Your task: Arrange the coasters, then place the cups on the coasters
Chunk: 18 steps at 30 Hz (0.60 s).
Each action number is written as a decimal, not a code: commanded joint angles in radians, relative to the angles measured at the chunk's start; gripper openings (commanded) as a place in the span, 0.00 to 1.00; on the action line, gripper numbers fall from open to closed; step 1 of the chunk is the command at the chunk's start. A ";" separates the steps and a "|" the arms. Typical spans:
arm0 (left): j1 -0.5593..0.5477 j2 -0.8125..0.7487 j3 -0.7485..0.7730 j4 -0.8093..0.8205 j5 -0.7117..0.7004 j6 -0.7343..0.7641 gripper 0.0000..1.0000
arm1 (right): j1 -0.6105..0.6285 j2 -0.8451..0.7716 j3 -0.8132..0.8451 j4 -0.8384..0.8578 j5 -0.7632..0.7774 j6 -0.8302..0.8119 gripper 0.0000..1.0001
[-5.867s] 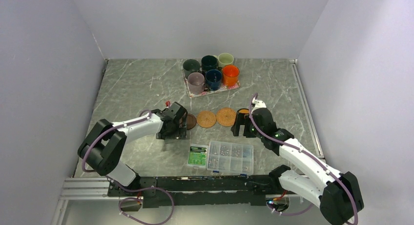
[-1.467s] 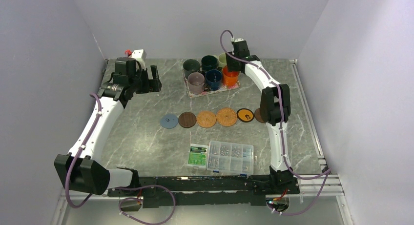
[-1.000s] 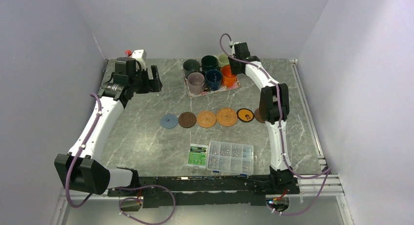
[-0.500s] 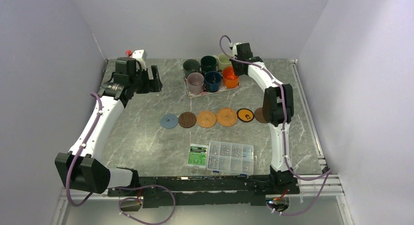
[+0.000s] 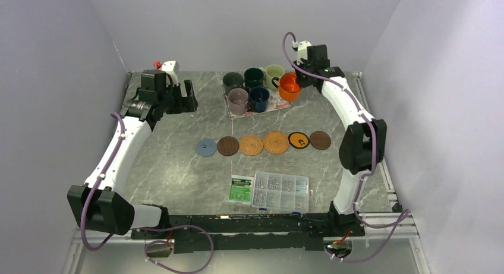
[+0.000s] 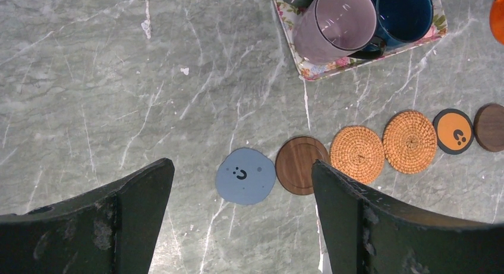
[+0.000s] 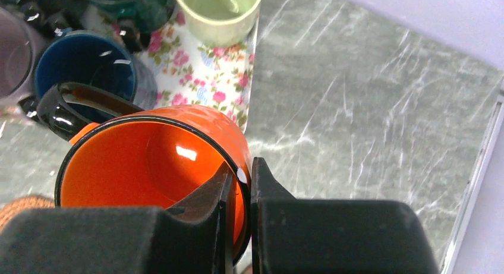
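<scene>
Six thin round coasters (image 5: 251, 145) are lined up on the grey marble counter (image 5: 178, 167), the glossy orange mug (image 5: 290, 87) is clamped at its rim by the right tool (image 7: 238, 179) beside the floral rectangular tray (image 7: 217, 78), five mugs (image 5: 259, 96) are left there, and the left tool (image 6: 241, 167) is spread wide, empty.

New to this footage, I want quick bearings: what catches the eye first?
The bright orange cup, pinched by its rim in the right gripper, beside the floral tray at the far side of the table, where five other cups stand. Then the row of six coasters across mid-table, all bare.
</scene>
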 commanded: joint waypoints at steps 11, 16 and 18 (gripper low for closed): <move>0.004 -0.003 -0.030 0.072 0.098 0.002 0.92 | -0.091 -0.575 -0.684 0.150 0.035 0.179 0.00; 0.003 0.003 -0.033 0.076 0.106 0.004 0.91 | -0.173 -0.640 -0.783 0.159 0.059 0.225 0.00; 0.002 0.003 -0.030 0.073 0.106 0.006 0.91 | -0.199 -0.654 -0.809 0.169 0.052 0.219 0.00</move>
